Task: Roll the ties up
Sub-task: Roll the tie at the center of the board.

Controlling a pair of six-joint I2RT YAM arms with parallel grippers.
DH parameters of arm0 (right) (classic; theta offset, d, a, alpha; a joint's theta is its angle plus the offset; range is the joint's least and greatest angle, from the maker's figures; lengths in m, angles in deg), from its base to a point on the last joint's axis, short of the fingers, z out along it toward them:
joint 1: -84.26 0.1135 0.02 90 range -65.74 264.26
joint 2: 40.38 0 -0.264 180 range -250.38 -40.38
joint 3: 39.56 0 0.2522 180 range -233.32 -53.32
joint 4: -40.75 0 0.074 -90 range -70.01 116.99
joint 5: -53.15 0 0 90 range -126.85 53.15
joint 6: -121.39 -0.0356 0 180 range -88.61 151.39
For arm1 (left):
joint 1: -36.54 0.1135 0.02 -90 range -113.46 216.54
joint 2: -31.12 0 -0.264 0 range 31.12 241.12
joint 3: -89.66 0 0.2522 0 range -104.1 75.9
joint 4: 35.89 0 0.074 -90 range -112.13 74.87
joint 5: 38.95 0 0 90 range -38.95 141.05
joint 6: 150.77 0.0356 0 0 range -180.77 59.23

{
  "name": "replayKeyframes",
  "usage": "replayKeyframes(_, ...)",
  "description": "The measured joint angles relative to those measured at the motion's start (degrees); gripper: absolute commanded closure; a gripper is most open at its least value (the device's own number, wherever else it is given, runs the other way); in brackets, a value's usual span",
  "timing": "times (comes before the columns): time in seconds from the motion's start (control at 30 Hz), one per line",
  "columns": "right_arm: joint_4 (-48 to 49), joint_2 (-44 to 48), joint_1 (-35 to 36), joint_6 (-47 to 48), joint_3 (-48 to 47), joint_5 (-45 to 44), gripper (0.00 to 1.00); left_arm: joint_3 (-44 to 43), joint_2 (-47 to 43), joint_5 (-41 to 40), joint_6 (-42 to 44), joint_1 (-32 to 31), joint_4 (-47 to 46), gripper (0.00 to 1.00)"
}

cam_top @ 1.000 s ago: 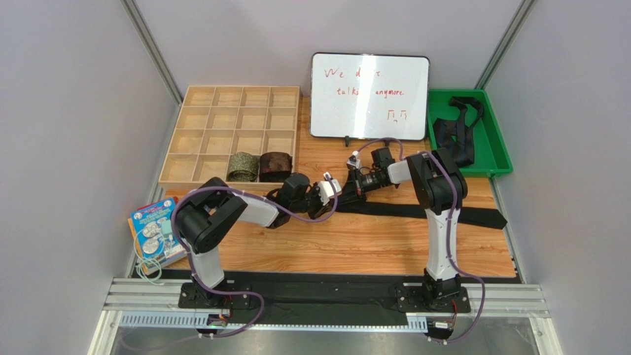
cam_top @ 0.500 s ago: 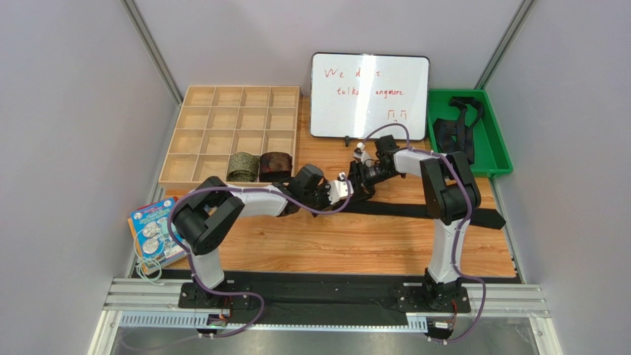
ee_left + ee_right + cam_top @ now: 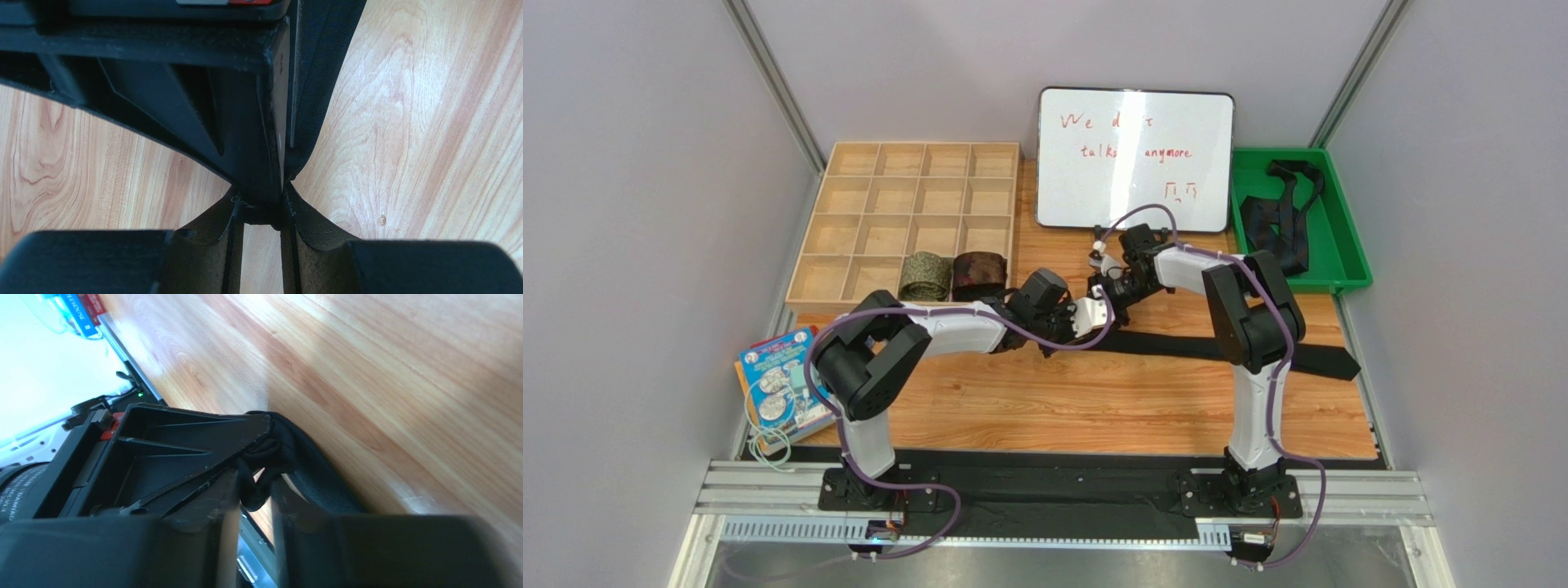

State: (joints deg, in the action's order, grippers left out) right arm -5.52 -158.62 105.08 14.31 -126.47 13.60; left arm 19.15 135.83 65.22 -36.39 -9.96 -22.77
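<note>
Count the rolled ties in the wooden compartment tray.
2: an olive-green patterned coil and a reddish-brown coil, in adjacent nearest-row compartments of the wooden tray. Its other compartments look empty.

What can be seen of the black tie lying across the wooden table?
The black tie is a long, flat strip of dark woven-looking fabric. It is unrolled and lies across the wooden table from the middle to the right edge, where its wider end rests. Its narrow end rises and bunches where the left pincer and right pincer meet. At least one of them clamps it, but whether the left, the right or both do is unclear. The right arm crosses above it.
</note>
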Motion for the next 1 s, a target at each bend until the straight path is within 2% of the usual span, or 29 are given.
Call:
replayKeyframes(0.07, 0.0, 0.0, 0.0, -0.7, -0.2, 0.9, 1.00, 0.0, 0.0, 0.0, 0.0, 0.0, 0.0, 0.80)
replayKeyframes(0.2, 0.0, -0.6, -0.7, -1.3, 0.0, 2.1, 1.00, 0.3, -0.2, 0.4, 0.0, 0.2, -0.4, 0.73)
replayKeyframes(0.33, -0.3, -1.4, -1.1, -1.4, 0.4, 3.2, 1.00, 2.6, -1.2, 3.1, -0.5, 1.4, -2.9, 0.45)
replayKeyframes(0.5, -2.2, -3.7, -2.5, -0.9, 0.7, 2.6, 1.00, 8.7, -4.8, 8.4, -4.3, 6.0, -6.6, 0.27)
replayKeyframes(0.67, -3.3, -4.0, -3.3, 0.2, 0.7, 3.1, 1.00, 16.5, -6.3, 13.0, -9.2, 10.3, -19.4, 0.23)
replayKeyframes(0.87, -5.2, -5.4, -3.9, 3.5, -0.8, 4.7, 1.00, 19.9, -2.2, 17.2, -12.6, 9.7, -35.2, 0.21)
replayKeyframes(0.97, -6.1, -6.6, -4.2, 5.2, -2.1, 5.9, 1.00, 19.8, 1.5, 18.0, -12.6, 8.7, -41.7, 0.24)
replayKeyframes(1.0, -6.3, -7.0, -4.2, 5.7, -2.6, 6.3, 1.00, 19.6, 2.5, 18.3, -12.5, 8.2, -43.5, 0.28)
